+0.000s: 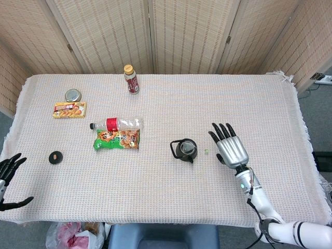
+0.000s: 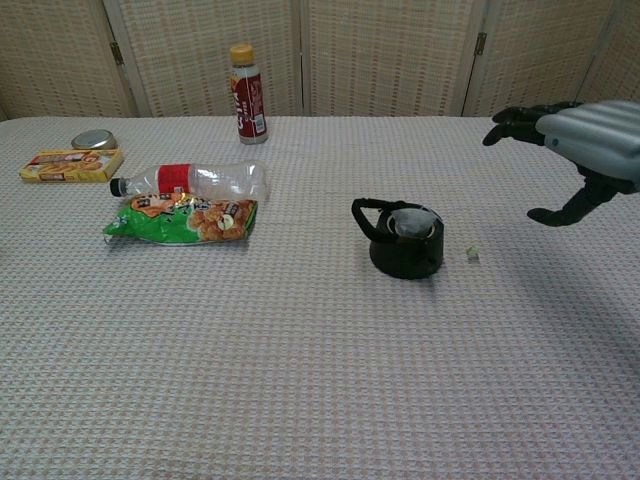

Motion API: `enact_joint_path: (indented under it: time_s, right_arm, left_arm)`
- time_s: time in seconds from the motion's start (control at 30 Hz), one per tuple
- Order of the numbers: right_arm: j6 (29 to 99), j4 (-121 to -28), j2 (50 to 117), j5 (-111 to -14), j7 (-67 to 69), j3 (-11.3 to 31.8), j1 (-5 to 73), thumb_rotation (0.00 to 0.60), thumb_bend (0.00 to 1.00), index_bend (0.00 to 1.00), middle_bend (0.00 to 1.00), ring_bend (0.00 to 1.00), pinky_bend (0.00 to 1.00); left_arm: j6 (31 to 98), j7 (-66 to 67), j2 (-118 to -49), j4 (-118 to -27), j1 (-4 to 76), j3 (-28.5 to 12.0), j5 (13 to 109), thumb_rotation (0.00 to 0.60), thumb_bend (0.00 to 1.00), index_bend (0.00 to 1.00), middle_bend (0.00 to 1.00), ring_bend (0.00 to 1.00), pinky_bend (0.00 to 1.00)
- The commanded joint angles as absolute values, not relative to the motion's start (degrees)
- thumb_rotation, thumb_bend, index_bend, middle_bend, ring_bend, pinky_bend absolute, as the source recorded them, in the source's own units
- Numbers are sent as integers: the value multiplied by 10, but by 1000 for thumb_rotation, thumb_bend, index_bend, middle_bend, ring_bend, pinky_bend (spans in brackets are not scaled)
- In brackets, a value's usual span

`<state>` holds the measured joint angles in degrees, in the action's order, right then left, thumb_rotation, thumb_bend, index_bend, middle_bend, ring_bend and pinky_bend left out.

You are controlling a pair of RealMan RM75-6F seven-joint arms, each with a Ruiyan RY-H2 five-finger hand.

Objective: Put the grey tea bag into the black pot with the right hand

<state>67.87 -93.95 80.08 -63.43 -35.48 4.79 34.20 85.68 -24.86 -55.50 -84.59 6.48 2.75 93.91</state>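
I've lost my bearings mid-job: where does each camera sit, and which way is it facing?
Head view: high above the near edge, looking steeply down on the cloth-covered table; shows the left hand and the right hand with its arm.
Chest view: low at the near edge, looking slantingly down across toward the woven screens; only the right hand shows.
Shared: the small black pot, the right hand.

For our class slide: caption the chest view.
Tea bag in black pot; open right hand beside it.
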Motion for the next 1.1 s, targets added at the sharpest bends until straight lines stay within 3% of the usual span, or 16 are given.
enact_joint_path:
  time_s: [0.03,0.13,0.27,0.3,0.37,0.43,0.53,0.7,0.83,1.1]
  right_arm:
    - [715,-1018,761,-554,-456,23,310,600,211,0,0,0,0]
    - [740,-1068,733,-542,-480,18,298,600,211,0,0,0,0]
    - [705,-1151,641,-576,-440,19,304,600,278,0,0,9,29]
    - [698,-1165,621,-586,-438,20,308,600,323,0,0,65,120]
    - [671,-1201,574,-594,-437,25,323,600,463,0,0,321,471]
    - [630,-1236,524,-575,-443,33,348,600,556,9,18,488,660]
    - [573,-1272,472,-528,-458,44,391,600,653,66,96,654,792]
    - [474,-1274,447,-452,-446,59,463,600,704,105,135,696,812]
    - [428,-1249,465,-376,-474,48,534,600,709,109,135,696,813]
    - [408,-1181,536,-254,-489,20,643,600,692,109,92,696,813]
  left_arm:
    - [858,-246,-556,-847,65,28,941,600,168,0,0,0,4]
    - [858,-240,-558,-848,65,28,941,600,168,0,0,0,4]
    - [852,-226,-558,-855,66,28,940,600,168,0,0,0,4]
    - [851,-222,-558,-857,66,28,938,600,168,0,0,0,4]
    - [851,-214,-558,-862,66,27,936,600,168,0,0,0,7]
    - [852,-206,-559,-866,65,26,935,600,168,0,0,0,12]
    - [851,-198,-560,-870,65,26,935,600,168,0,0,0,12]
    - [842,-195,-553,-881,65,27,926,600,168,0,0,0,12]
    - [847,-207,-553,-878,63,24,923,600,168,0,0,0,12]
    - [846,-228,-550,-869,64,24,924,600,168,0,0,0,12]
